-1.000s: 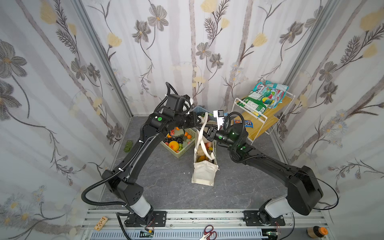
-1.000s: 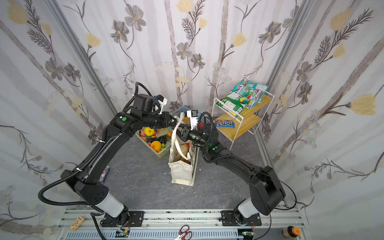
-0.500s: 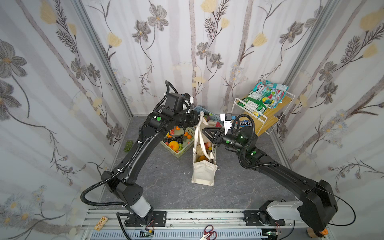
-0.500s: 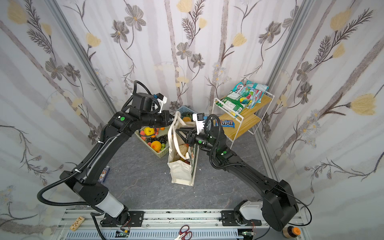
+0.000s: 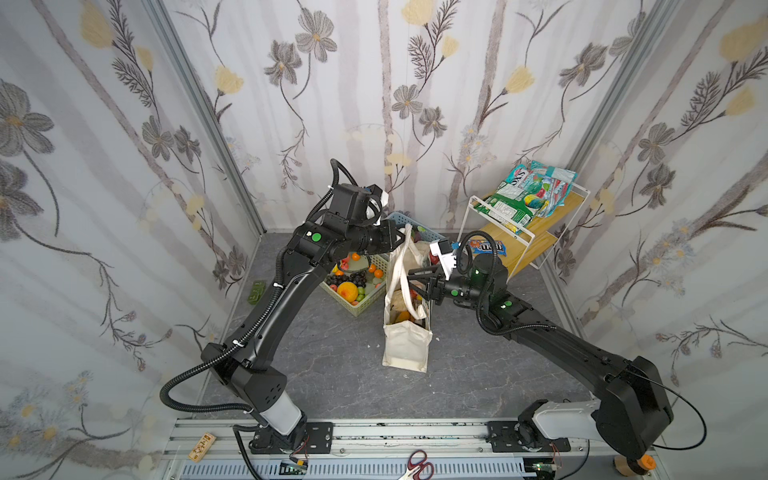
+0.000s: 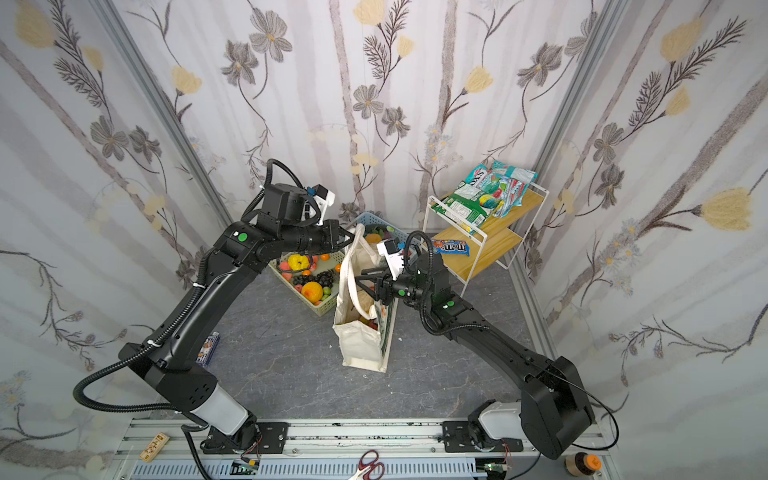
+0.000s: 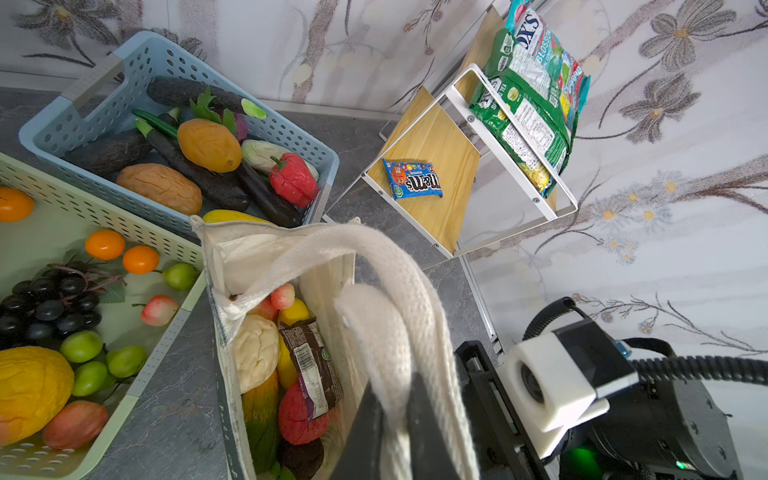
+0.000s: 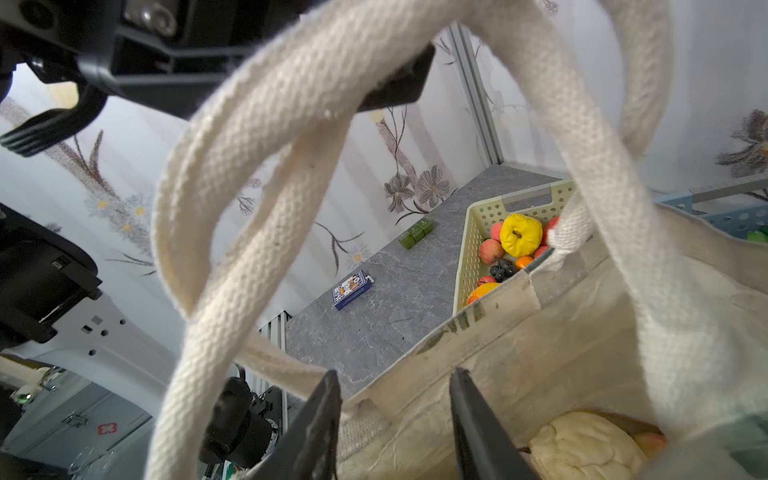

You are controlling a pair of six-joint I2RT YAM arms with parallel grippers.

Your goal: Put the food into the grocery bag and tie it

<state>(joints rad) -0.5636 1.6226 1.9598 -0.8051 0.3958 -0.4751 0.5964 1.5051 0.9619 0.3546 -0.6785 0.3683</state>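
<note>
Pinching the rope handles (image 7: 374, 266) above a loaded grocery bag (image 5: 405, 345)

The grocery bag is standing upright near the middle of the grey worktop (image 5: 332, 374), just beside the pale green basket (image 5: 361, 306). The left gripper (image 7: 392, 432) is clenching the white rope handles, holding them up above the bag's mouth. The right gripper (image 8: 395, 415) is hovering beside that mouth with its jaws spread apart, grasping nothing. Inside, food is lying piled: a beige cauliflower (image 7: 255, 353), a red apple (image 7: 297, 419) and a dark snack bar (image 7: 311, 365).
</note>
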